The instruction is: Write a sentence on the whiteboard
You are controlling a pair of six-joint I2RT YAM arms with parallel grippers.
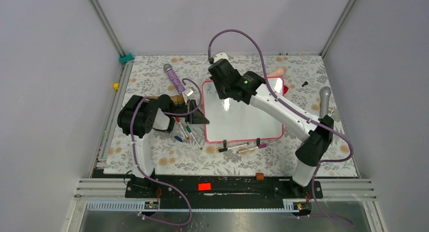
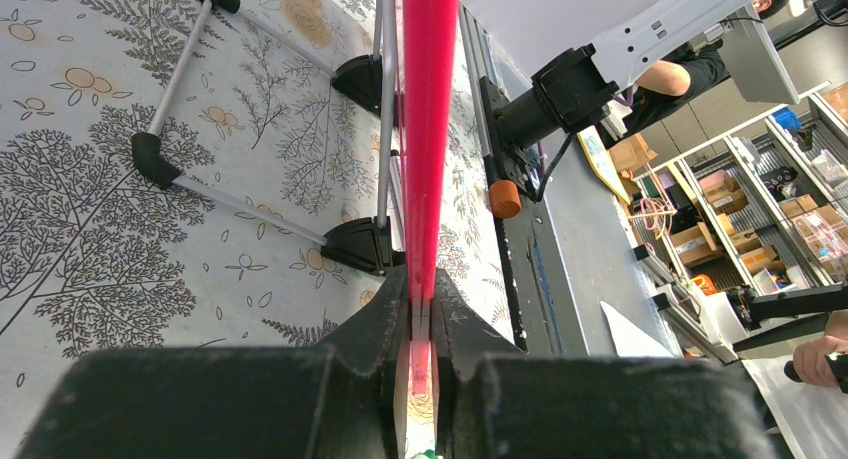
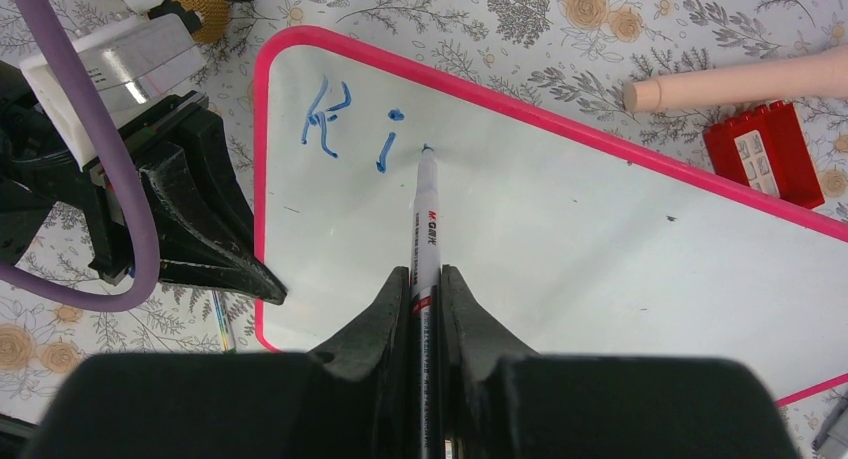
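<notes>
The whiteboard (image 1: 248, 122), glossy white with a pink-red rim, stands tilted in the middle of the table. My left gripper (image 1: 201, 118) is shut on its left rim; the left wrist view shows the pink rim (image 2: 430, 129) pinched between that gripper (image 2: 422, 299). My right gripper (image 3: 425, 277) is shut on a white marker (image 3: 425, 214) and stands over the board's far left corner (image 1: 222, 93). The marker's tip rests on the whiteboard (image 3: 600, 229), just right of blue strokes reading "K i" (image 3: 327, 119). The left gripper (image 3: 262, 289) also shows at the board's edge there.
Two white markers (image 1: 232, 147) (image 1: 251, 148) lie by the board's black clip feet (image 2: 358, 247). More markers (image 1: 184, 131) lie left of the board. A purple microphone (image 1: 174, 79), a grey one (image 1: 324, 98), a red brick (image 3: 765, 154) and a peach cylinder (image 3: 740, 79) lie nearby.
</notes>
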